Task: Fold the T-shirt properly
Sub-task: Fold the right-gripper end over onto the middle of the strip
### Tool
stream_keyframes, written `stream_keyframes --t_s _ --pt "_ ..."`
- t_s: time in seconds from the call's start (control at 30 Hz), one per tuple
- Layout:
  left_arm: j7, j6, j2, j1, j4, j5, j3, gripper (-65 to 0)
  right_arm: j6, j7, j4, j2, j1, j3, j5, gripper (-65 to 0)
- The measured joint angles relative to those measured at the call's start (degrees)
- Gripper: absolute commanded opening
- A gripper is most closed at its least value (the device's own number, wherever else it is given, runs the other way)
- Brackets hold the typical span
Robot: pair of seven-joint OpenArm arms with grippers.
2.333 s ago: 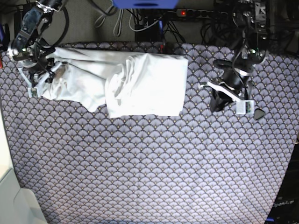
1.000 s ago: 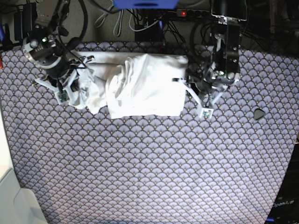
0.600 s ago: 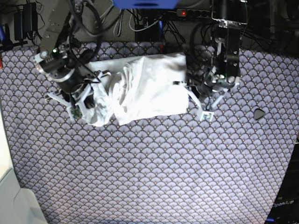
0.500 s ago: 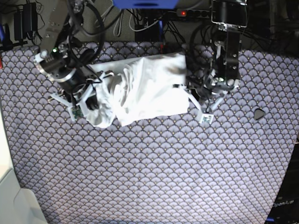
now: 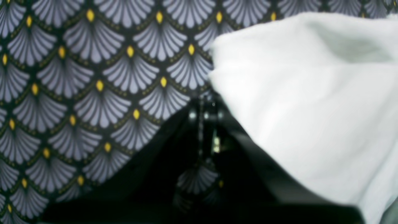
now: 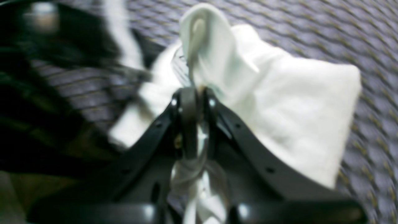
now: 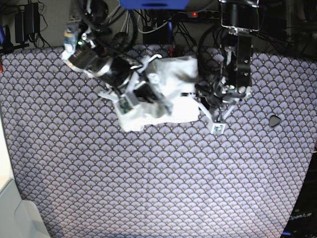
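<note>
Since the earlier frame the right end effector (image 7: 130,99) has swung toward frame centre, clamped on T-shirt (image 7: 171,87) cloth | left end effector (image 7: 214,116) closed at the shirt's right edge, grip on cloth unclear | shirt upper centre on patterned surface (image 7: 158,188), fold half done, still bunched | small dark object (image 7: 274,120) far right, clear

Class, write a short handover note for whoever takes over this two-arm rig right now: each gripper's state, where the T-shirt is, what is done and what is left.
Right gripper: jaws shut on a bunch of the T-shirt, carried over the shirt's middle.
Left gripper: jaws shut at the shirt's edge; whether it holds cloth cannot be told.
T-shirt: bunched at the far side of the patterned cloth.
Done: one end brought across.
Left: lay it down, flatten, finish the folds.
</note>
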Motion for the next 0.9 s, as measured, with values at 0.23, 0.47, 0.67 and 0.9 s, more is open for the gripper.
stream_keyframes --t_s 0.23,0.47,0.67,0.9 --pt "0.31 -0.07 0.0 0.0 0.15 -0.07 0.02 -64.5 0.02 -0.17 -0.17 0.02 3.23 -6.88 0.31 -65.0" --pt "4.0 -0.48 -1.86 2.25 6.97 -0.57 -0.17 -64.5 0.02 -0.09 -1.33 0.07 3.48 -6.69 -0.2 -65.0" --pt "8.83 -0.48 -1.68 2.01 12.76 -0.48 -5.68 -64.5 0.0 -0.09 -1.33 0.07 3.56 -6.78 -0.22 -65.0" --pt "12.35 -0.68 -4.74 4.94 15.28 -0.48 -14.93 -64.5 0.02 -0.33 -2.54 0.09 4.81 -6.95 -0.04 -65.0"
